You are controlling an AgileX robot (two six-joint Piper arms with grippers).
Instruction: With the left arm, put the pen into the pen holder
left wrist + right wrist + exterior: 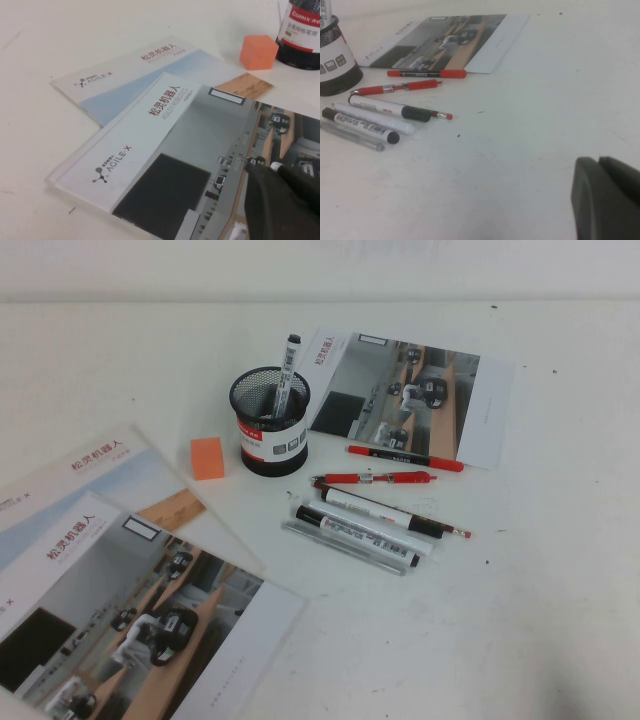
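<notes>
The pen [345,545], slim with a clear grey barrel, lies on the table at the near edge of a row of pens; it also shows in the right wrist view [352,136]. The black mesh pen holder [270,425] stands upright behind the row with a black-capped marker [285,375] standing in it. It also shows in the left wrist view [300,35] and the right wrist view [335,60]. My left gripper [270,170] is shut and empty above the brochures, far from the pen. My right gripper [598,162] is shut and empty over bare table. Neither arm shows in the high view.
Two white black-capped markers [370,520] and two red pens [400,458] lie beside the pen. An orange cube [207,457] sits left of the holder. Brochures [120,590] cover the near left, and another brochure [410,395] lies behind the pens.
</notes>
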